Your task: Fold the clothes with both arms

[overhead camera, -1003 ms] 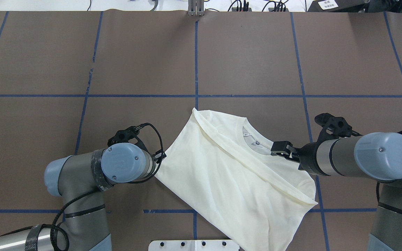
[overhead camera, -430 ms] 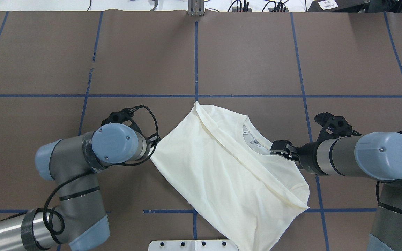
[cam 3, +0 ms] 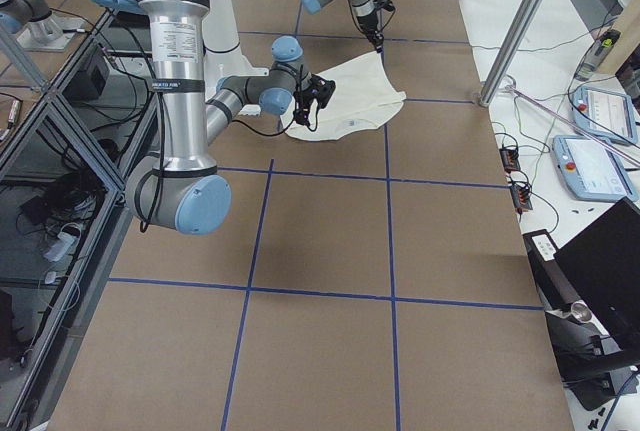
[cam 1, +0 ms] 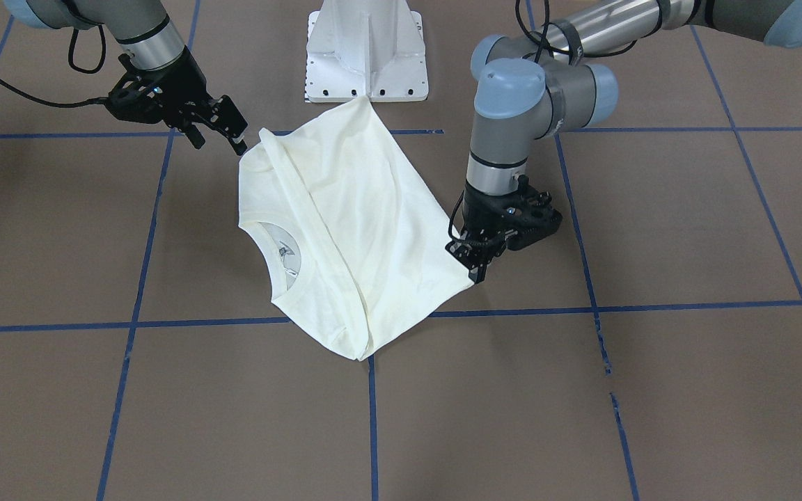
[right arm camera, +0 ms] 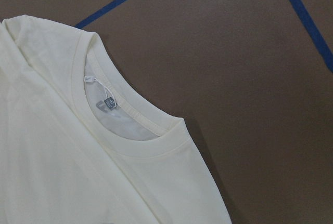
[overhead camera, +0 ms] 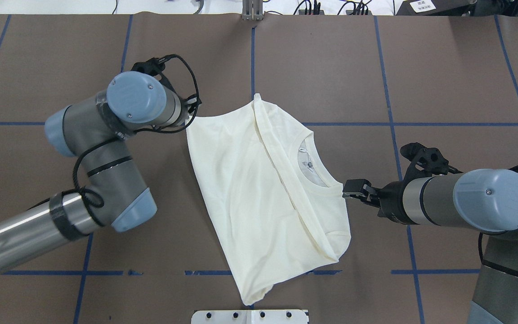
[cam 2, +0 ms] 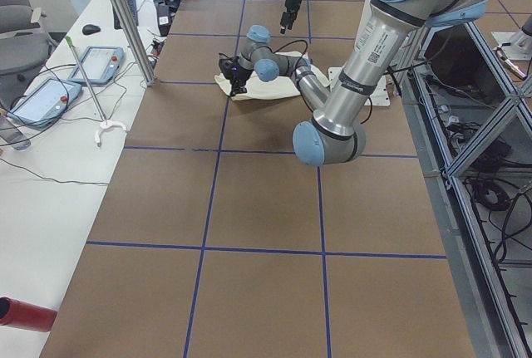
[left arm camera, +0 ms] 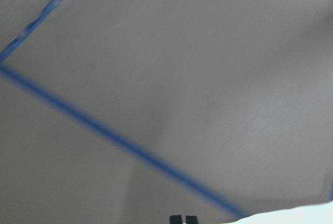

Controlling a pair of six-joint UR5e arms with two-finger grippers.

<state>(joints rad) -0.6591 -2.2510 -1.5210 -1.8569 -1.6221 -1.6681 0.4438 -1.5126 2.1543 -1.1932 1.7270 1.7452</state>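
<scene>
The cream shirt lies folded on the brown table, its ribbed collar turned toward my right arm. The cat print and lettering are hidden. My left gripper is shut on the shirt's left corner and mostly hidden under its wrist in the overhead view. Its fingertips show pressed together in the left wrist view. My right gripper is open, with its tips just beside the shirt's shoulder edge. In the front view its fingers stand apart. The right wrist view shows the collar lying flat and no fingers.
The white pedestal base stands at the near edge, close to the shirt's lower tip. Blue tape lines grid the table cover. A metal bracket is at the far edge. A side table with pendants runs along the far edge.
My left arm swung far forward, away from the base, dragging the shirt's corner; the shirt turned and slid left and away. The right gripper edged left and the shoulder now lies outside it.
</scene>
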